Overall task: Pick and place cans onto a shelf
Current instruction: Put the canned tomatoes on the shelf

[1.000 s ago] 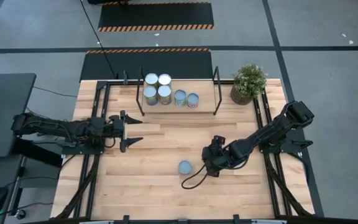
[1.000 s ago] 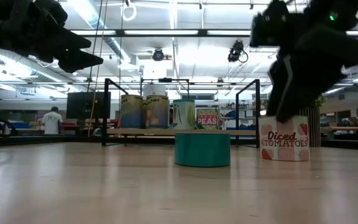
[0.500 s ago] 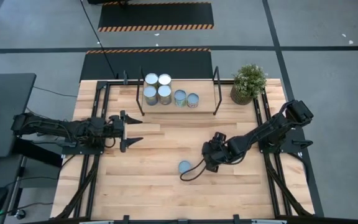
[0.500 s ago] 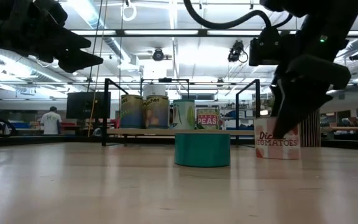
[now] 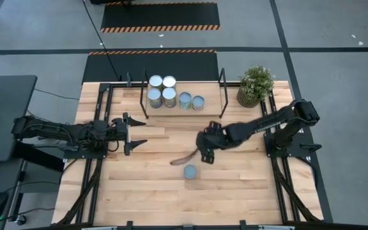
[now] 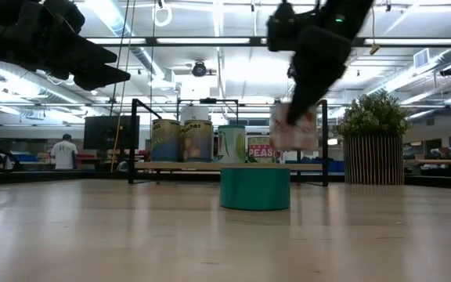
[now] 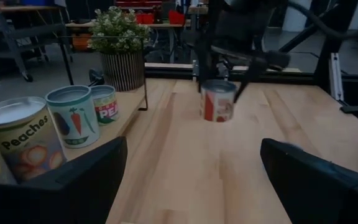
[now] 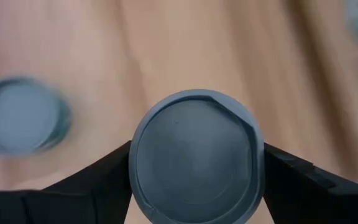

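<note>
My right gripper [image 5: 204, 147] is shut on a red-and-white tomato can [image 7: 217, 102], held above the table's middle; the can's grey top fills the right wrist view [image 8: 194, 163]. A teal can [image 5: 190, 171] stands on its base on the table, nearer the front edge. Several cans [image 5: 169, 96] stand on the shelf [image 6: 229, 165] at the far side. My left gripper [image 5: 138, 133] is open and empty over the table's left part, level, pointing toward the right. My right gripper pinches the tomato can between its two fingers, one on each side of the can's wall just below the top rim [image 8: 135, 163]. The fingers [image 7: 248, 73] come from above, pointing down. The can hangs about upright, lifted clear of the table.
A potted green plant [image 5: 255, 85] stands at the far right corner, beside the shelf's black upright [image 5: 222, 94]. Black rails [image 5: 101, 115] run along both table sides. Bare wood lies between the shelf and my grippers.
My right gripper has risen with the tomato can, lifting it clear of the table, and has carried it toward the table's left and far edge, toward the shelf. The teal can has stayed in place.
</note>
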Robot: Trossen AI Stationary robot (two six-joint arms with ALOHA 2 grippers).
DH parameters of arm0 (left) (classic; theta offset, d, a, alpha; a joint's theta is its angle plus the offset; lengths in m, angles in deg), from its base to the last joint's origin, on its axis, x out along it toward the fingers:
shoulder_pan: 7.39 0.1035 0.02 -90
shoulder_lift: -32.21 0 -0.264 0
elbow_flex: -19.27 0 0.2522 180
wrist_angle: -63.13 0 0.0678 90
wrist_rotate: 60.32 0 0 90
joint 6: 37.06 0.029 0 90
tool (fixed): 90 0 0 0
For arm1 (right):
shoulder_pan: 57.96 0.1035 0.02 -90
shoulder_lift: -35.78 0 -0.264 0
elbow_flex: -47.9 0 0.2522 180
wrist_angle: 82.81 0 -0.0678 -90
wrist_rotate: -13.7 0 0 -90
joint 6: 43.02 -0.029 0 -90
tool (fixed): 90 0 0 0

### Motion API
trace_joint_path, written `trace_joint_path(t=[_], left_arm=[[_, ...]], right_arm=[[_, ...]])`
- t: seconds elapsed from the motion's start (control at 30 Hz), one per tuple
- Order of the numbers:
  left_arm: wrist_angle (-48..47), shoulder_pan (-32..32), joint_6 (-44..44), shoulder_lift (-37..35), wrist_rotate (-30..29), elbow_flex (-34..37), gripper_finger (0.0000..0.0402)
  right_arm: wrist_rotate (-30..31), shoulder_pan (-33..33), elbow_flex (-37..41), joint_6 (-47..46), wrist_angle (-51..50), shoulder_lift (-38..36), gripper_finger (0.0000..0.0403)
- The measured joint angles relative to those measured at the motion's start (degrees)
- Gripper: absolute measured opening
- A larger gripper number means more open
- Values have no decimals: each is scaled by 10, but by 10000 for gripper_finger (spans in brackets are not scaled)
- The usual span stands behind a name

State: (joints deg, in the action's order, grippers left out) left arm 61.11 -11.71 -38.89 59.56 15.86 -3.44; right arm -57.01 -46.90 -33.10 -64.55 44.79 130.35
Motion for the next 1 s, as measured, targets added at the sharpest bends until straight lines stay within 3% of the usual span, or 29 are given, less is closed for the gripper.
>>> trace_joint_path(t=[0.4,0.77,1.0], left_arm=[[0,0,0,0,-16,0,375],[7,0,11,0,-16,0,375],[8,0,36,0,-18,0,375]], right_arm=[[-2,-171,-120,215,-11,0,299],[-105,-345,-150,349,9,0,299],[-187,-436,-150,377,50,3,300]])
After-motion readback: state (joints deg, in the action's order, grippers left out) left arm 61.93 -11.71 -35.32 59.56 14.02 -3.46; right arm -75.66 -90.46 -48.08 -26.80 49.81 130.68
